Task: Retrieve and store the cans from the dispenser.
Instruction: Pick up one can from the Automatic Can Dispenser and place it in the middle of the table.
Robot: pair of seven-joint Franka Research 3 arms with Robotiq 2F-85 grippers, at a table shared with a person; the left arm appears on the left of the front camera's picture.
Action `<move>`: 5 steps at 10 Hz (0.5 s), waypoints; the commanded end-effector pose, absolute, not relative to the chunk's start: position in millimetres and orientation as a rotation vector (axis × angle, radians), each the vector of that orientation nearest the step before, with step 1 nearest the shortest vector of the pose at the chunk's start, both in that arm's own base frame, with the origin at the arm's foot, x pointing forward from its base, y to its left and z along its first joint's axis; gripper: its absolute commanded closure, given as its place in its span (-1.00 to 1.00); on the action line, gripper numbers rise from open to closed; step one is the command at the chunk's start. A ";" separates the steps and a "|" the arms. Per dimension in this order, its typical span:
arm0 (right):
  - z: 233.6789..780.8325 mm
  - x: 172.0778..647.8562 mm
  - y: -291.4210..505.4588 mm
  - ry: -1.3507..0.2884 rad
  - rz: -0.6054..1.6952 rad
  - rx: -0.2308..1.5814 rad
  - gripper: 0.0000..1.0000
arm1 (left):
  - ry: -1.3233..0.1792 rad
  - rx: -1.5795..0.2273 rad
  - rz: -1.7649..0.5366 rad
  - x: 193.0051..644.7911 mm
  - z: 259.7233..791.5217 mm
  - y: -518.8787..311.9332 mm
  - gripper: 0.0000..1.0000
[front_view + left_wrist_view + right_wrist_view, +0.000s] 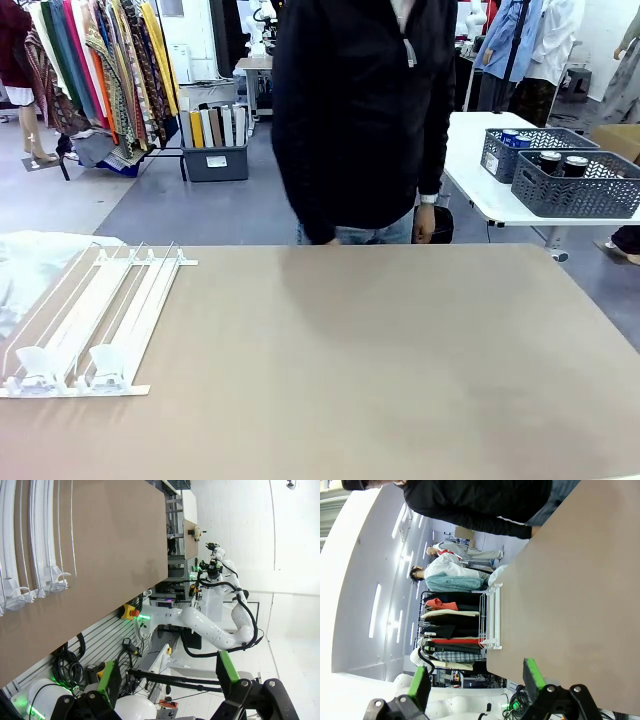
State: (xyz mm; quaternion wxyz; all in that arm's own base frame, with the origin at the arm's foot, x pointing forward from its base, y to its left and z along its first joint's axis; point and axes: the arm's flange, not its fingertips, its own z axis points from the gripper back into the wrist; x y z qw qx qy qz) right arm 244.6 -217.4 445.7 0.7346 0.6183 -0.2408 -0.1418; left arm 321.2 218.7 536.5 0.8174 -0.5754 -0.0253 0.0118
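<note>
Left claw (167, 677) spread, empty; dispenser (30, 545) well beyond. Right claw (475, 680) likewise.

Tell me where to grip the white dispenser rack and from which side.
Judging by its pose, take the dispenser by its near crossbar, beside the clear stops, coming from above with the left gripper. It lies flat on the table, so the thin rails offer no side purchase, and that end lies nearest the robot.

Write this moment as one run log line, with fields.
dispenser: on table, lanes empty | left gripper: open, off table | right gripper: open, holding nothing | person: standing at far side
</note>
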 end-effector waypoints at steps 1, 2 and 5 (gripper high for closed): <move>446.8 245.2 -217.8 -0.551 -0.289 1.365 -1.00 | -0.047 -1.243 0.034 319.3 540.3 217.3 -1.00; 446.8 245.2 -217.8 -0.551 -0.289 1.365 -1.00 | -0.047 -1.243 0.034 319.3 540.3 217.3 -1.00; 446.8 245.2 -217.8 -0.551 -0.289 1.365 -1.00 | -0.047 -1.243 0.034 319.3 540.3 217.3 -1.00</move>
